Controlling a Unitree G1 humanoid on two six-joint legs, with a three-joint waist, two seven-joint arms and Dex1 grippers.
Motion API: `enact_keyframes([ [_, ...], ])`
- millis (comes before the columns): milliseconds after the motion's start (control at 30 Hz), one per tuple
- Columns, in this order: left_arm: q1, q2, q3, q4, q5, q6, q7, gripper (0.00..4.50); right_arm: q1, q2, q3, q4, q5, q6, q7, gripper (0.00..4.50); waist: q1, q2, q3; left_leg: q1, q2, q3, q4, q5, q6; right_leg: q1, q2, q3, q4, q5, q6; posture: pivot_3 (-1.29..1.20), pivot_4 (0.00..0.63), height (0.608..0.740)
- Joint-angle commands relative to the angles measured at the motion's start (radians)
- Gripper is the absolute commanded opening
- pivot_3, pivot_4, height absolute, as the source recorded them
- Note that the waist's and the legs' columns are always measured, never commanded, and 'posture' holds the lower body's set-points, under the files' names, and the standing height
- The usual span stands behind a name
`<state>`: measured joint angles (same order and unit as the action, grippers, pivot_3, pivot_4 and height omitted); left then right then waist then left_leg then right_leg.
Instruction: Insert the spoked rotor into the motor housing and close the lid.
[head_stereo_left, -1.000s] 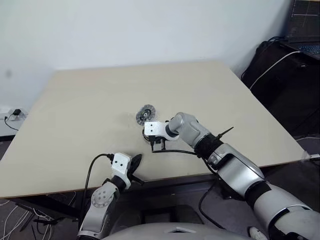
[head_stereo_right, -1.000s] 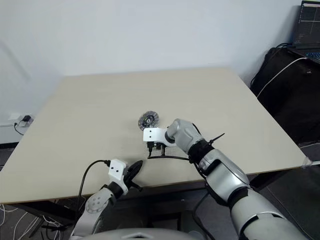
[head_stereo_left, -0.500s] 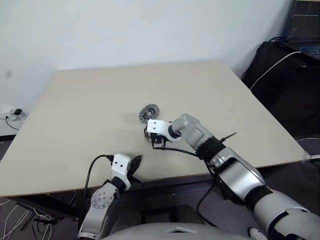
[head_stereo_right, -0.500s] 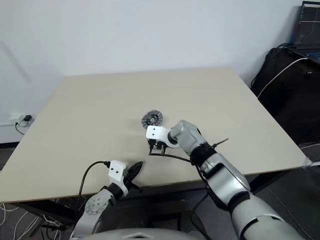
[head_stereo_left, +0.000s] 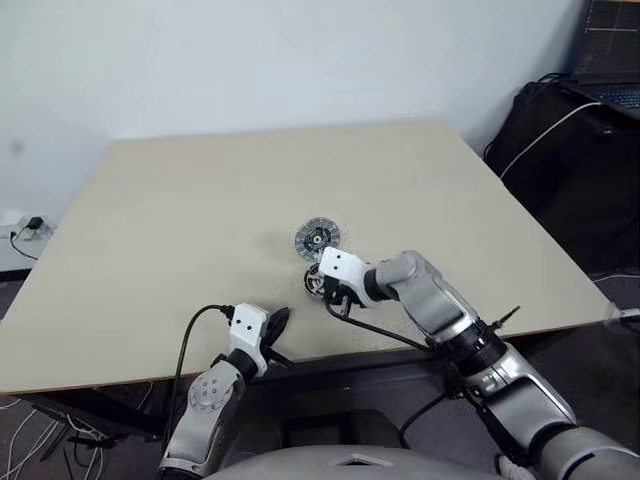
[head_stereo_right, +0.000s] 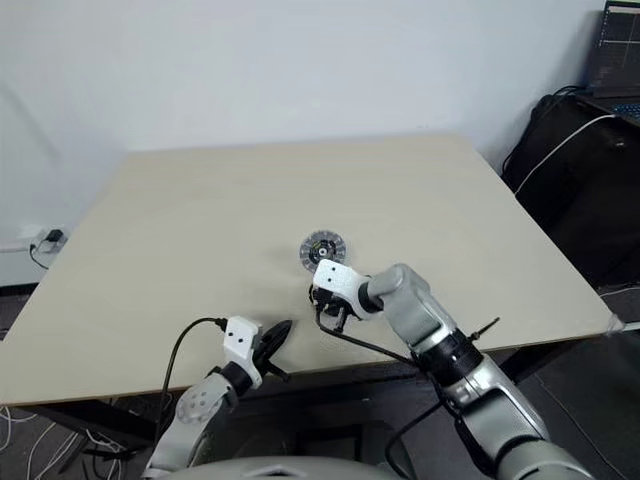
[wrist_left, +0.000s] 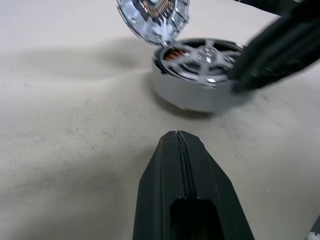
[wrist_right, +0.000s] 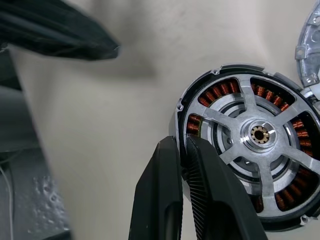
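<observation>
Motor housing (wrist_right: 245, 150): squat round cup on the beige counter (head_stereo_left: 180, 210), open face up, axis vertical; copper windings visible between spokes. Spoked rotor (wrist_right: 260, 134): seated inside the motor housing, lying flat, hub upward at centre. Lid (head_stereo_left: 317, 237): silver disc just beyond the motor housing, touching its far rim, tilted. Right end effector (wrist_right: 184, 165): at the motor housing's near rim, fingers nearly together, pinching the edge of the housing wall. Left end effector (wrist_left: 181, 145): near the counter's front edge, well short of the motor housing, fingers together, empty.
</observation>
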<state>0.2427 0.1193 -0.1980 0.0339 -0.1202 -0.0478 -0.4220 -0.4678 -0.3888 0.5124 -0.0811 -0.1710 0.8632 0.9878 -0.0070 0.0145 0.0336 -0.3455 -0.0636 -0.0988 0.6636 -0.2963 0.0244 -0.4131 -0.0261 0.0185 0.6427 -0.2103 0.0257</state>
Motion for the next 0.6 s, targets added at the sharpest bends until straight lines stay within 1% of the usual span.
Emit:
enact_keyframes([
  [33,-0.02,-0.002,-0.001,-0.004,-0.009,-0.007,-0.013,0.0,0.017,0.009,-0.024,-0.141,0.026,0.062,-0.052,0.02,-0.001,-0.001,0.0,0.0,0.0,0.0,0.0,0.0,0.0,0.0,0.0,0.0,0.0,0.0,0.0,0.0,0.0,0.74],
  [200,-0.025,-0.002,-0.002,0.005,-0.008,-0.007,-0.023,0.0,0.077,0.077,-0.021,-0.199,0.067,0.151,-0.146,0.02,-0.002,-0.002,0.001,0.0,0.0,0.0,0.0,0.0,0.0,0.0,0.0,0.0,0.0,0.0,0.0,0.0,0.0,0.74],
  [300,-0.028,0.0,-0.004,0.008,-0.007,-0.006,-0.028,0.0,0.1,0.108,-0.002,-0.187,0.068,0.163,-0.207,0.02,-0.001,-0.002,0.001,0.0,0.0,0.0,0.0,0.0,0.0,0.0,0.0,0.0,0.0,0.0,0.0,0.0,0.0,0.74],
  [400,-0.029,0.002,-0.005,0.011,-0.007,-0.007,-0.03,0.0,0.103,0.108,0.02,-0.17,0.062,0.144,-0.25,0.02,-0.002,-0.002,0.001,0.001,0.0,0.0,0.001,0.0,0.0,0.001,0.0,0.0,0.0,0.0,0.0,0.0,0.0,0.74],
  [467,-0.029,0.003,-0.004,0.012,-0.007,-0.008,-0.031,0.0,0.096,0.1,0.03,-0.16,0.069,0.145,-0.257,0.68,-0.002,-0.002,0.001,0.002,0.0,0.0,0.001,0.0,0.0,0.002,0.0,0.0,0.0,0.0,0.0,0.0,0.0,0.74],
  [500,-0.029,0.003,-0.003,0.012,-0.007,-0.009,-0.032,0.0,0.093,0.098,0.033,-0.158,0.073,0.147,-0.26,0.86,-0.002,-0.002,0.001,0.002,0.0,0.0,0.001,0.0,0.0,0.002,0.0,-0.001,0.0,0.0,0.001,0.0,0.0,0.74],
  [600,-0.027,0.005,-0.001,0.011,-0.008,-0.01,-0.032,0.0,0.079,0.079,0.046,-0.173,0.08,0.127,-0.257,1.85,-0.002,-0.002,0.001,0.002,0.0,-0.001,0.001,0.0,0.0,0.003,0.0,-0.001,0.0,0.0,0.001,0.0,0.0,0.74],
])
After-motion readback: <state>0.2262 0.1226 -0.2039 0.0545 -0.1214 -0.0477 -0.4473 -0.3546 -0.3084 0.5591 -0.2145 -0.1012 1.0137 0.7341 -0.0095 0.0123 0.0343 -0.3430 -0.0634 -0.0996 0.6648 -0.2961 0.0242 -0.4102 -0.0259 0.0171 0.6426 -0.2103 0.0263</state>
